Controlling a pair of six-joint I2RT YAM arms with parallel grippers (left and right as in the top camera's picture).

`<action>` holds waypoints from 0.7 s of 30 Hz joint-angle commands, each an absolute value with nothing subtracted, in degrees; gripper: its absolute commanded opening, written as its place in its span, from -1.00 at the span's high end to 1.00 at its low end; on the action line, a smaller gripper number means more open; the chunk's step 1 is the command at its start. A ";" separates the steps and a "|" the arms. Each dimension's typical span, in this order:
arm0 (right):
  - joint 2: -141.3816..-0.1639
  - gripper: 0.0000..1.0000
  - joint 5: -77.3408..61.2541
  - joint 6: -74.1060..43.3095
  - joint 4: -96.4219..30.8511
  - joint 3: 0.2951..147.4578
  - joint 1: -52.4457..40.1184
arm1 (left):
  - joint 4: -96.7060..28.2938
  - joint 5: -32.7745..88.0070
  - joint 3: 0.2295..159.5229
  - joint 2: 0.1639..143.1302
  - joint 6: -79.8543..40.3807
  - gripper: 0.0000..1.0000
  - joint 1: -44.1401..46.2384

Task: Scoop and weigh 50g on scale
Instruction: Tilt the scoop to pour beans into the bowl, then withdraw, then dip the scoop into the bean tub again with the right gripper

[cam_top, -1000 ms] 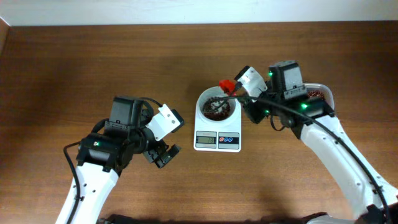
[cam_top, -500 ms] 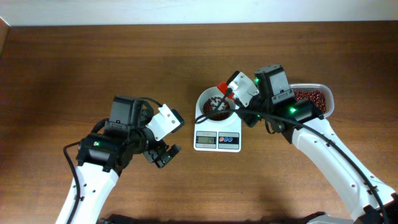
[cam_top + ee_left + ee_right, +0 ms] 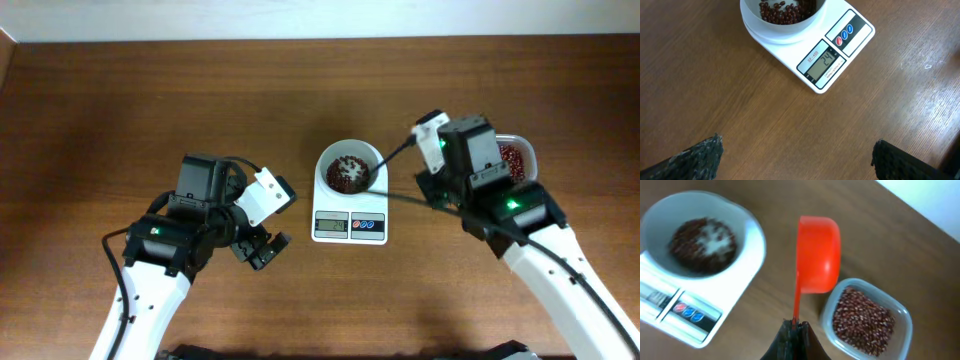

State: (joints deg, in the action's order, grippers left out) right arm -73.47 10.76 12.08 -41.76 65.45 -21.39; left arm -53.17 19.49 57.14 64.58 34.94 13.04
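Scale [image 3: 349, 226] sits about mid-counter with the beans [image 3: 348, 172] piled in its bowl. Right jaws are pinching the red scoop [image 3: 817, 255] by its handle, near the bean tub [image 3: 867, 317]. Left jaws are spread wide and holding nothing, just left of the scale.

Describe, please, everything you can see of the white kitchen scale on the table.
The scale is a small, flat, rectangular unit that looks like white plastic. On its front edge is a grey display reading what looks like 24, with red and blue buttons beside it. A round white bowl sits on its platform, holding a shallow layer of dark red-brown beans. The scale lies flat on the wooden table, near its middle.
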 commanded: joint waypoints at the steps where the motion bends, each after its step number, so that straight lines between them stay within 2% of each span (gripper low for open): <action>1: -75.44 0.92 13.15 3.75 -41.74 65.56 -15.25 | -53.06 19.51 58.17 64.05 35.62 -0.98 12.84; 4: -75.26 0.92 5.56 3.79 -45.67 68.55 -9.39 | -53.04 19.51 58.17 64.05 35.62 -0.98 12.84; 9: -75.85 0.92 4.16 4.60 -53.45 74.06 -1.89 | -53.06 19.51 58.17 64.05 35.62 -0.98 12.84; 11: -81.34 0.92 5.17 7.03 -55.79 74.06 2.11 | -53.06 19.49 58.17 64.05 35.62 -0.98 12.84; 16: -95.83 0.92 15.99 7.27 -53.32 74.06 2.66 | -53.04 19.49 58.17 64.05 35.62 -0.98 12.84; 21: -99.83 0.92 13.91 7.25 -52.29 74.06 2.72 | -53.04 19.51 58.17 64.05 35.62 -0.98 12.84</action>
